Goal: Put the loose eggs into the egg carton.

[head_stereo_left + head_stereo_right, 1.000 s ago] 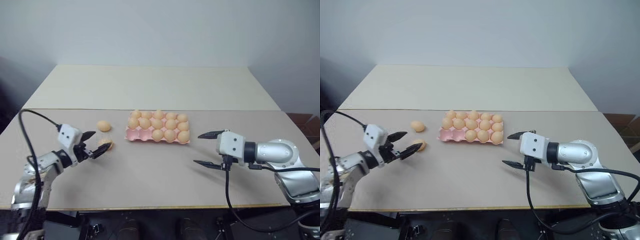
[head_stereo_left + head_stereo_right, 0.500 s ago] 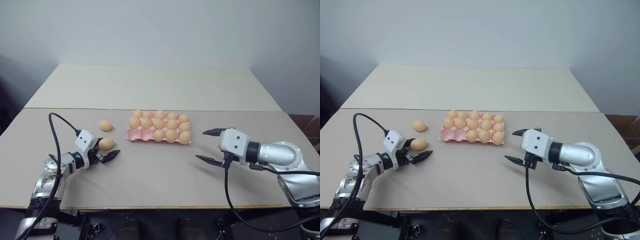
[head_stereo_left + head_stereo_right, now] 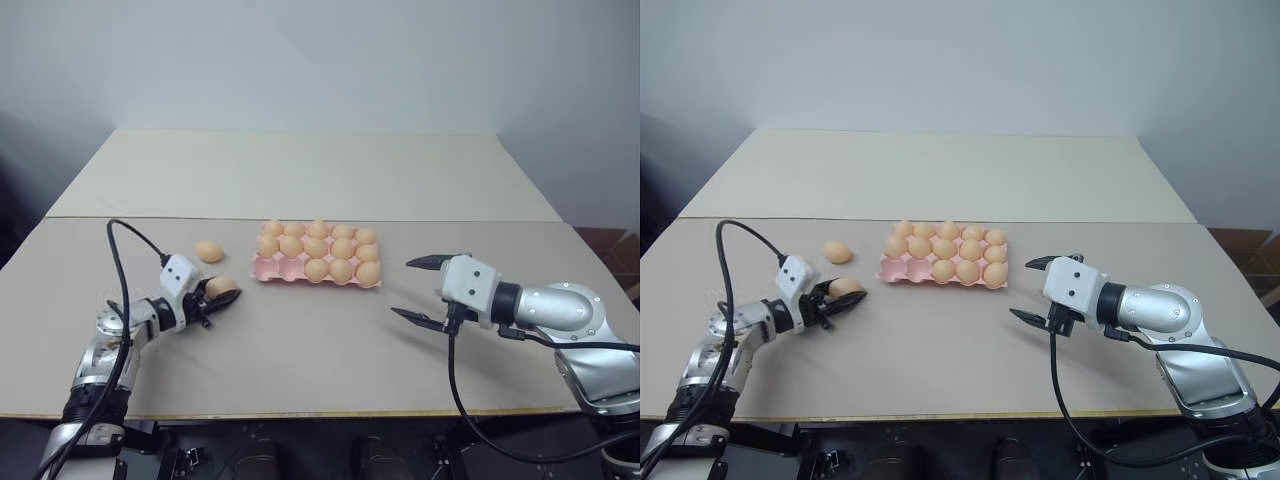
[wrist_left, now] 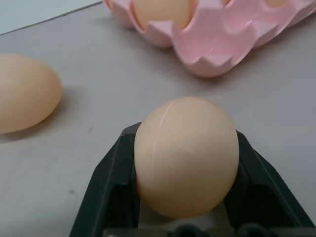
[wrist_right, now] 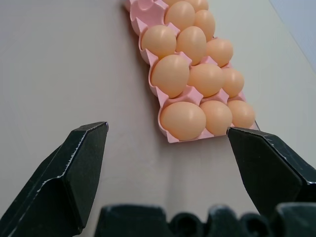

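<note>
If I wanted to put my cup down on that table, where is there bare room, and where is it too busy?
Bare: the whole far half of the table behind the egg carton, and the near strip between the left gripper and the open right gripper. Crowded: left of the carton, where one loose egg lies and the left gripper is shut on another egg.

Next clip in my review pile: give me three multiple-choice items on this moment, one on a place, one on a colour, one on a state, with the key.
1. Where does the unheld loose egg lie?
A. In the egg carton
B. On the table, on the robot's left of the egg carton
C. Under the right end effector

2. The carton's colour?
A. Pink
B. Grey
C. Blue

3. The left end effector is
A. open over bare table
B. shut on an egg
C. inside a cup

Key: B, it rests on the tabletop beside the tray; A, pink moulded cups; B, black fingers clamp the egg.
</note>
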Tool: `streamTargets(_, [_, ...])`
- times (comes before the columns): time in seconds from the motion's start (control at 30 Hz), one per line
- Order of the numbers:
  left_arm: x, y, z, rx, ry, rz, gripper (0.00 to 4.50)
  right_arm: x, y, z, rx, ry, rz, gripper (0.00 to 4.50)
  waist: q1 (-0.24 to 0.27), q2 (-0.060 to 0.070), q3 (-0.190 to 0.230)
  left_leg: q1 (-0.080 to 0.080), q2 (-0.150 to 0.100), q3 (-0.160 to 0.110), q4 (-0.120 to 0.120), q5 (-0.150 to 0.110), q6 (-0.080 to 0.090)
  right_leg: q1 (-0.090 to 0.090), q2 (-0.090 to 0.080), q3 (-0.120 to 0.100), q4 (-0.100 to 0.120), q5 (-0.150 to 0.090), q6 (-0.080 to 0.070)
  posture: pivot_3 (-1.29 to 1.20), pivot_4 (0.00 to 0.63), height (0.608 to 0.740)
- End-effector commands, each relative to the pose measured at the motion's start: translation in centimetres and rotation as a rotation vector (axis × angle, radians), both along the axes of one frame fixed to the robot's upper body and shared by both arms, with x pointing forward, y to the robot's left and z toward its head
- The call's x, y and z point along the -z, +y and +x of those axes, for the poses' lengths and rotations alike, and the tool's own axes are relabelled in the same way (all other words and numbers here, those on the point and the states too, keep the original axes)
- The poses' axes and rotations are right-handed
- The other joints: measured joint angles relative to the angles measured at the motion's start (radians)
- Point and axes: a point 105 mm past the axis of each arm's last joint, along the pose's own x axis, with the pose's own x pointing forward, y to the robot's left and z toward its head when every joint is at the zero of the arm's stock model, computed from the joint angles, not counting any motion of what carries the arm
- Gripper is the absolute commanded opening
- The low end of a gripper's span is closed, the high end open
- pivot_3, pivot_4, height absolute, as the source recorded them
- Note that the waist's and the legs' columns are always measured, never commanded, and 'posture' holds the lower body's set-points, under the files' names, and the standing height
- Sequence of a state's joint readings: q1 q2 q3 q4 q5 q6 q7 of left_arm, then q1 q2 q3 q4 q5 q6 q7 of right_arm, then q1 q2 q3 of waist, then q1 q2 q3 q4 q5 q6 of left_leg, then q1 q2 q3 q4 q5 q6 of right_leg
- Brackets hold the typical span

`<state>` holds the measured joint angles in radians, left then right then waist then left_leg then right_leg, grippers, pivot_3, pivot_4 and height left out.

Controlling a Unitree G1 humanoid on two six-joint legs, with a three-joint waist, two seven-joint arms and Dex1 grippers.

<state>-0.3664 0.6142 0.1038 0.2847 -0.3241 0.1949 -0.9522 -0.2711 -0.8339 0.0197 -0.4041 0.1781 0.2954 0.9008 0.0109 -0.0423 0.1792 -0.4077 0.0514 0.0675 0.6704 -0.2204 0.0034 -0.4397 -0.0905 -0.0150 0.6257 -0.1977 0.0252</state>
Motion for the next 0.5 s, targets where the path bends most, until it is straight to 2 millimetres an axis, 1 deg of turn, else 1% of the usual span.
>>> streamTargets(0.03, [-4.3, -1.7, -0.1, 0.069, -0.113, -0.099, 1.8, -1.5, 0.0, 0.0, 0.01, -0.069, 0.002, 4.5, 0.002, 0.0, 0.0, 0.0, 0.0, 0.0, 0.0, 0.0, 0.0, 0.0, 0.0, 0.0, 0.0, 0.0, 0.0, 0.0, 0.15, 0.74])
streamTargets(0.13, [-6.0, -3.4, 0.2, 0.108, -0.162, -0.132, 1.8, -1.6, -0.1, 0.0, 0.026, -0.085, 0.002, 4.5, 0.002, 0.0, 0.0, 0.0, 0.0, 0.0, 0.001, 0.0, 0.0, 0.0, 0.0, 0.0, 0.0, 0.0, 0.0, 0.0, 0.15, 0.74])
streamTargets(0.2, [-6.5, -4.9, 0.1, 0.159, -0.171, -0.146, 1.8, -1.5, -0.2, 0.0, 0.039, -0.091, 0.006, 4.5, 0.001, 0.0, 0.0, 0.0, 0.0, -0.001, 0.002, 0.0, 0.0, 0.001, 0.0, 0.0, 0.001, 0.0, 0.0, 0.0, 0.15, 0.74])
streamTargets(0.27, [-6.4, -6.1, 0.4, 0.19, -0.168, -0.147, 1.8, -1.5, -0.2, 0.0, 0.052, -0.097, 0.014, 4.5, 0.001, 0.0, 0.0, 0.0, 0.0, -0.001, 0.004, 0.0, 0.0, 0.001, 0.0, 0.0, 0.001, 0.0, 0.001, 0.0, 0.15, 0.74])
streamTargets(0.37, [-6.1, -7.4, 1.3, 0.207, -0.158, -0.155, 1.8, -1.3, -0.1, -0.2, 0.065, -0.104, 0.023, 4.5, 0.001, 0.0, 0.0, -0.001, 0.0, -0.001, 0.006, 0.0, 0.0, 0.001, 0.0, 0.0, 0.001, 0.001, 0.002, 0.0, 0.15, 0.74])
streamTargets(0.43, [-5.8, -8.3, 2.1, 0.221, -0.16, -0.115, 1.8, -1.3, -0.2, -0.3, 0.079, -0.116, 0.025, 4.5, 0.001, 0.0, 0.0, -0.002, -0.001, -0.001, 0.007, 0.0, 0.0, 0.001, 0.0, 0.0, 0.001, 0.002, 0.002, 0.0, 0.15, 0.74])
streamTargets(0.5, [-5.9, -8.9, 2.7, 0.234, -0.167, -0.093, 1.8, -1.2, -0.5, -0.4, 0.096, -0.118, 0.028, 4.5, 0.0, 0.0, 0.0, -0.002, -0.001, -0.001, 0.008, 0.0, 0.0, 0.002, 0.001, 0.0, 0.001, 0.002, 0.003, 0.0, 0.15, 0.74])
